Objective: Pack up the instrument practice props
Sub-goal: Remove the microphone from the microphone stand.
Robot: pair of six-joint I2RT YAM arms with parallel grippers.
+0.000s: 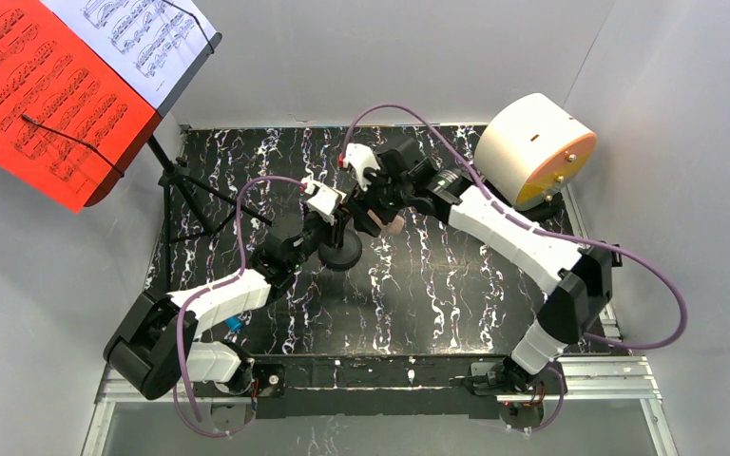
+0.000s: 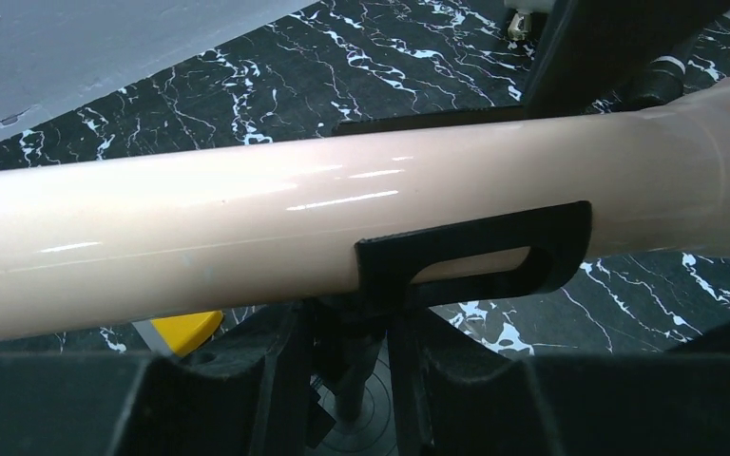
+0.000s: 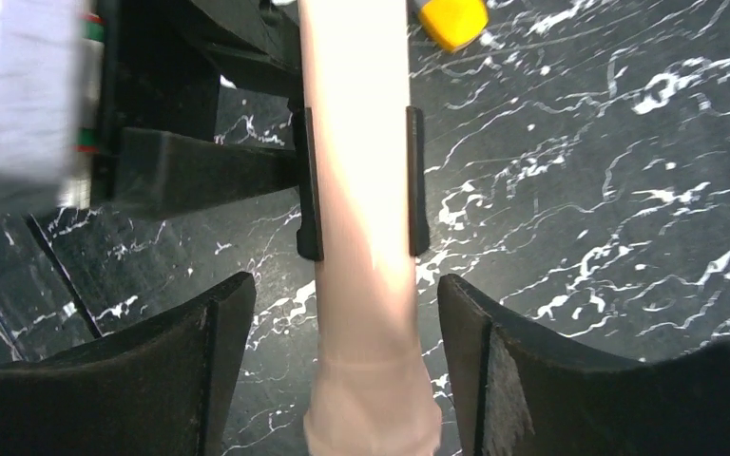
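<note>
The beige microphone [image 2: 247,218] lies level in the black clip [image 2: 475,256] atop its pole [image 2: 355,370], which stands on a round base [image 1: 340,255]. My left gripper [image 2: 356,332] is shut on the pole just under the clip; in the top view it [image 1: 331,228] is mid-table. My right gripper [image 3: 342,304] is open, its fingers [image 3: 200,361] on either side of the microphone's [image 3: 356,142] head end with gaps on both sides. The black music rack [image 1: 185,195] stands far left with the red sheet [image 1: 38,85] and white sheet [image 1: 143,33]. The black microphone is partly in view by the white cylinder.
A big white cylinder with an orange face [image 1: 537,152] sits at the back right. A small yellow piece [image 3: 450,19] lies on the black marbled table [image 1: 437,285] near the microphone's tail. Grey walls close in the left, back and right.
</note>
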